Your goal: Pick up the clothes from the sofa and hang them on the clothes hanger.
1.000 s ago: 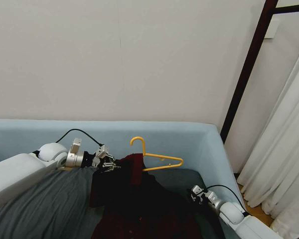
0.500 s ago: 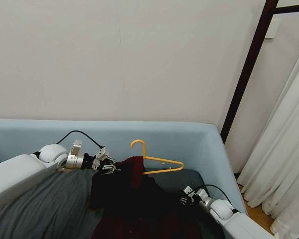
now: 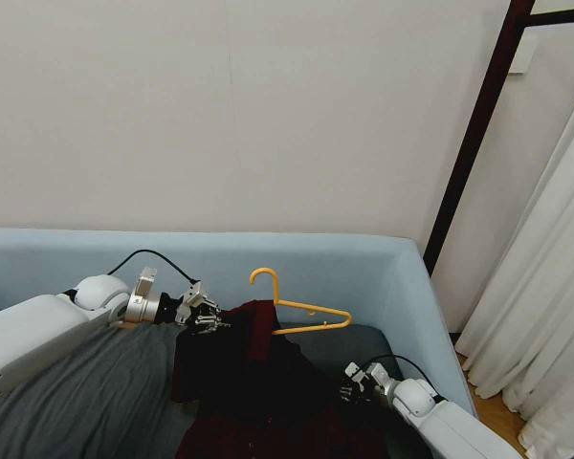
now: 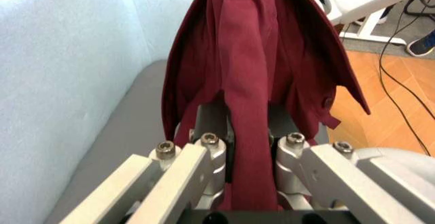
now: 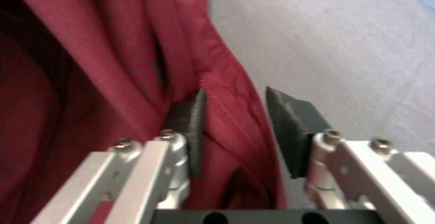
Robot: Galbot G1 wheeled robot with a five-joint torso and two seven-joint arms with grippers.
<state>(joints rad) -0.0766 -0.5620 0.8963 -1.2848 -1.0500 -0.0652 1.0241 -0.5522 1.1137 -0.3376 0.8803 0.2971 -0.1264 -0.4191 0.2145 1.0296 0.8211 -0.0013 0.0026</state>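
Sofa — red shirt lies on its seat, top lifted, partly on yellow hanger. Left gripper clamps a shirt fold. Right gripper straddles 1 hem fold, jaws apart — best seat the fabric deep before closing.

The garment is spread on the sofa seat, with the hanger lodged in its top. The left pincer is placed at its left shoulder, the right pincer at its right edge. A curtain is hung right of the sofa.
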